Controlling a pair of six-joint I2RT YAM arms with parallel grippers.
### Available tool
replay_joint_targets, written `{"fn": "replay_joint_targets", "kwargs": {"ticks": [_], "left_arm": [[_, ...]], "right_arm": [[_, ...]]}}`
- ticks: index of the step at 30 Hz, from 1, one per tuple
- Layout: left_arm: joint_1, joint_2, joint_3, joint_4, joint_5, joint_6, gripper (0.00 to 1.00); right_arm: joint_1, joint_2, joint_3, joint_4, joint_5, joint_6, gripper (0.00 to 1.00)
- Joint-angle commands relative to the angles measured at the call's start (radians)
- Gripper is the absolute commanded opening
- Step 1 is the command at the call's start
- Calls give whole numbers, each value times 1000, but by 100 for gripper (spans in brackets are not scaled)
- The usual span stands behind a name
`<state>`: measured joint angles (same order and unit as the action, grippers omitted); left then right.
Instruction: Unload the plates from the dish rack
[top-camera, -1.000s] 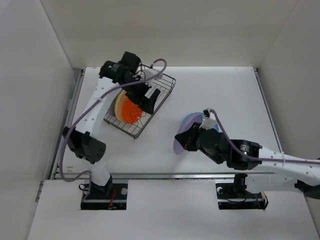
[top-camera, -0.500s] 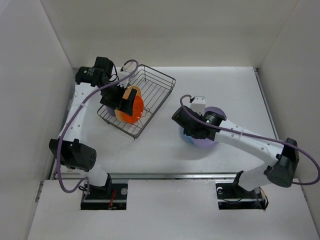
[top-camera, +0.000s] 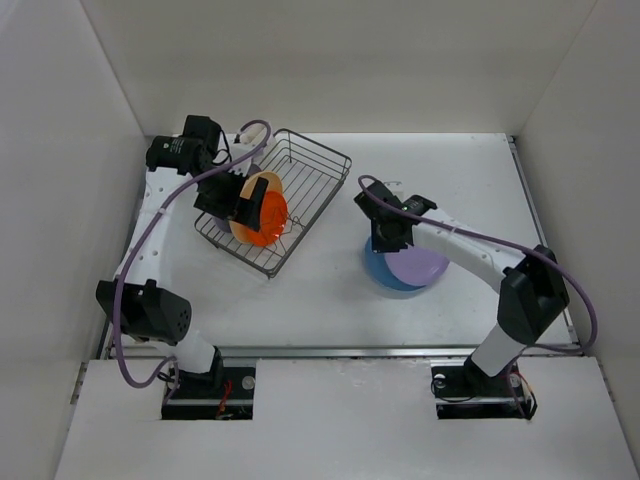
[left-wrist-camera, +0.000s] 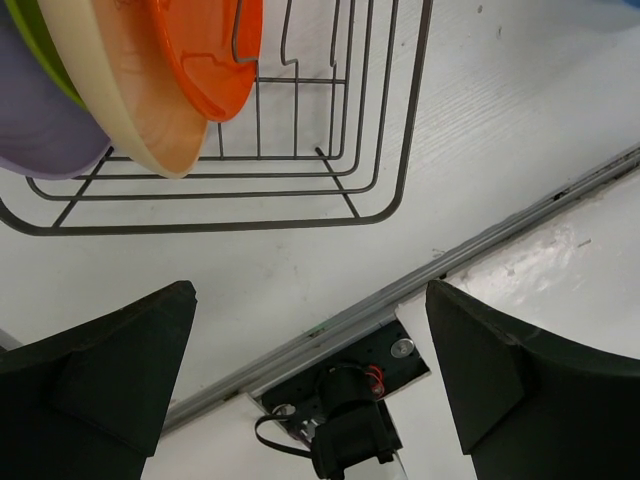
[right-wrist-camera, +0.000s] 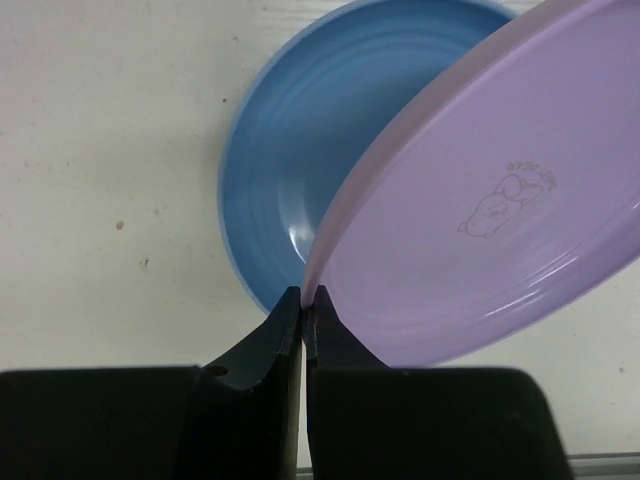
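The dish rack (top-camera: 312, 180) stands at the back left and holds an upright red-orange plate (top-camera: 266, 215) and a tan plate (top-camera: 241, 226). My left gripper (top-camera: 234, 199) hovers at the rack's left side, open and empty. The left wrist view (left-wrist-camera: 310, 300) shows lime green (left-wrist-camera: 28, 28), lavender (left-wrist-camera: 40, 135), tan (left-wrist-camera: 120, 105) and red-orange (left-wrist-camera: 205, 45) plates standing in the rack (left-wrist-camera: 402, 150). My right gripper (top-camera: 384, 237) is shut on the rim of a lavender plate (right-wrist-camera: 480, 200), tilted over a blue plate (right-wrist-camera: 285, 150) lying on the table. Its fingers (right-wrist-camera: 272, 340) pinch that rim.
The white table is walled in on three sides. A metal rail (left-wrist-camera: 480, 250) runs along the near edge, with the left arm's base (left-wrist-camera: 350, 435) below it. The blue plate (top-camera: 382, 272) and the lavender plate (top-camera: 420, 266) lie right of centre.
My right arm has stretched forward and brought the lavender plate down over the blue plate. My left gripper has drawn back from the plates to the rack's left side.
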<state>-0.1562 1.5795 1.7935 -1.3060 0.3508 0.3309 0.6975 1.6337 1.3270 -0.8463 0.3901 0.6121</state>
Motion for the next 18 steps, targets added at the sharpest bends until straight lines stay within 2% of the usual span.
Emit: {"fn": "replay_joint_targets", "kwargs": {"ticks": [1, 4, 8, 10, 11, 13, 18], "left_arm": [[10, 13, 20, -1, 2, 2, 99], [10, 57, 58, -12, 2, -7, 99], [10, 80, 58, -12, 11, -7, 99], [10, 80, 58, -12, -1, -7, 99], [10, 80, 58, -12, -15, 2, 99], [10, 80, 46, -12, -24, 2, 99], [10, 68, 35, -12, -15, 11, 99]], "right_arm": [[-4, 6, 14, 64, -88, -51, 0], [-13, 58, 23, 116, -120, -63, 0], [-13, 172, 78, 105, -154, -89, 0], [-13, 196, 78, 95, -154, -89, 5], [-13, 196, 78, 95, -154, -89, 14], [-13, 184, 89, 72, -163, -89, 20], [-13, 124, 100, 10, -137, -78, 70]]}}
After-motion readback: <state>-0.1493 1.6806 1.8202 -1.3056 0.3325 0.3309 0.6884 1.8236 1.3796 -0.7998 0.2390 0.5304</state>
